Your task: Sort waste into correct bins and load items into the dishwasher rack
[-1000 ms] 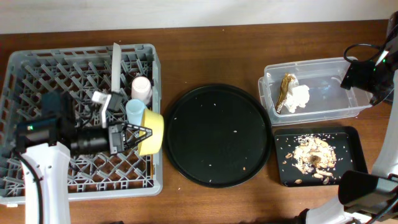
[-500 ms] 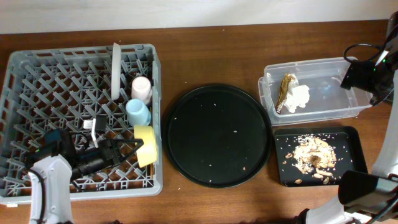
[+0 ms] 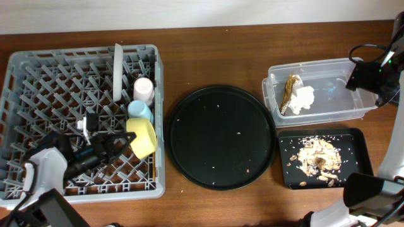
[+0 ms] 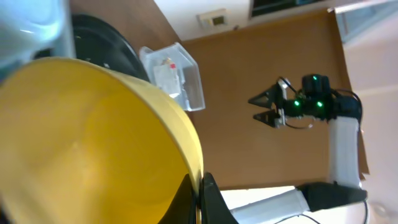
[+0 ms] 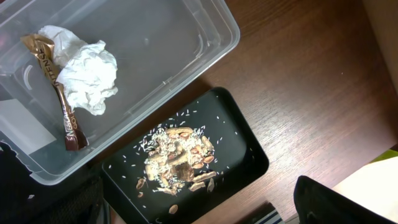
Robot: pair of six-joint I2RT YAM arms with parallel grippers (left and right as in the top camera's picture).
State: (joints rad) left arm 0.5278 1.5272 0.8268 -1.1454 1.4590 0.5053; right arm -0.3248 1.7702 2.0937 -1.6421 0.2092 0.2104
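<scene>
My left gripper (image 3: 124,141) is shut on the rim of the yellow bowl (image 3: 143,137), which is tilted over the right side of the grey dishwasher rack (image 3: 38,82). In the left wrist view the fingers (image 4: 200,185) pinch the bowl's rim (image 4: 93,137). A pink cup (image 3: 144,89), a light-blue cup (image 3: 139,111) and a plate on edge (image 3: 117,69) stand in the rack. The napkin (image 5: 87,71) and the wrapper (image 5: 62,99) lie in the clear tub (image 5: 180,56). Food scraps (image 5: 180,158) lie in the black tray (image 5: 242,143). My right gripper (image 5: 199,208) is open and empty above them. The chopsticks lie along the rack's right inner edge.
A large round black tray (image 3: 221,137) with a few crumbs lies between the rack and the bins. The clear tub (image 3: 341,110) sits behind the black tray (image 3: 356,139) at the table's right side. My right arm (image 3: 372,79) hovers by the tub's right end.
My left arm has swung toward the front of the rack with the yellow bowl in its grip, and the bowl has shifted slightly left and tilted. The right arm has not moved.
</scene>
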